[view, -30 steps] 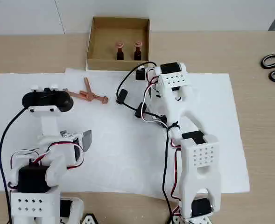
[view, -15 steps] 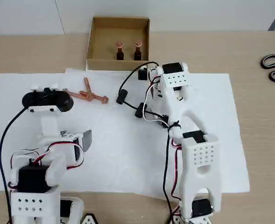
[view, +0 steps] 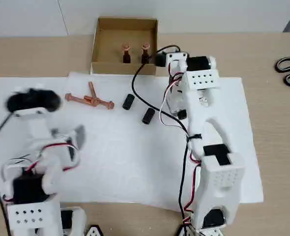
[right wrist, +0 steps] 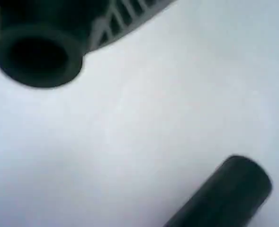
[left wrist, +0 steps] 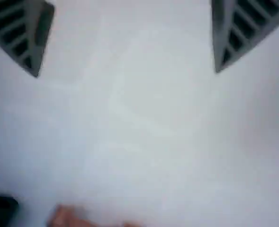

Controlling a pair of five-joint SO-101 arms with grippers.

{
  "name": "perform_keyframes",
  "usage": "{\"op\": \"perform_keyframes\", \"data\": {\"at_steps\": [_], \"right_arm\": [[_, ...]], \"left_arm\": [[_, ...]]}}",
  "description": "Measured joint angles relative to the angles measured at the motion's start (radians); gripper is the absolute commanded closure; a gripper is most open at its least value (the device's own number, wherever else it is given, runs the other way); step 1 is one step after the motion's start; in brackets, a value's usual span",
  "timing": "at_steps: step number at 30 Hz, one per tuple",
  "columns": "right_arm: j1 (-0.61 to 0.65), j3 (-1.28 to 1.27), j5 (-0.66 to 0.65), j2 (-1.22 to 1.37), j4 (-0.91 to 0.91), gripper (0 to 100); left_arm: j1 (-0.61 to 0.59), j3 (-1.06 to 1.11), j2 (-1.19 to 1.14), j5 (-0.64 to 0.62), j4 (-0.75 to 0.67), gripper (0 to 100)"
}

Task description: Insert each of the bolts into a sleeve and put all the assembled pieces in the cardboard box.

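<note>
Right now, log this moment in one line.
box: brown cardboard box holds two upright bolt-in-sleeve pieces | loose on white paper sheet: three copper bolts, two black cylindrical sleeves | left claw: open above sheet | right arm: near box

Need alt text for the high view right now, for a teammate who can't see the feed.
A cardboard box at the back holds two assembled pieces standing upright; on the white sheet before it lie loose copper bolts and two black sleeves. The left arm is over the sheet's left part, and the right arm stretches toward the box.
</note>
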State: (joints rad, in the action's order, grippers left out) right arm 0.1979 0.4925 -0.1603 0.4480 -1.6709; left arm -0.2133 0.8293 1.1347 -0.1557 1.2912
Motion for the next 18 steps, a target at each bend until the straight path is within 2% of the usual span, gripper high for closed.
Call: {"op": "perform_keyframes", "data": {"at_steps": [2,4,7,14,18], "right_arm": [[0.000,-0.014,0.000,-0.043,-0.002,99.5],[0.002,-0.029,0.000,-0.086,-0.002,99.5],[0.000,-0.064,0.000,-0.146,-0.002,99.5],[0.000,-0.172,0.000,-0.252,-0.005,99.5],[0.002,-0.199,0.000,-0.259,-0.005,99.5]], "left_arm": [[-0.048,-0.002,-0.006,0.040,-0.034,77],[-0.058,-0.012,-0.044,0.100,-0.043,77],[-0.071,-0.069,-0.158,0.126,-0.046,77],[-0.071,-0.348,-0.572,0.137,-0.046,77],[-0.040,-0.568,-0.833,0.132,0.003,77]]}}
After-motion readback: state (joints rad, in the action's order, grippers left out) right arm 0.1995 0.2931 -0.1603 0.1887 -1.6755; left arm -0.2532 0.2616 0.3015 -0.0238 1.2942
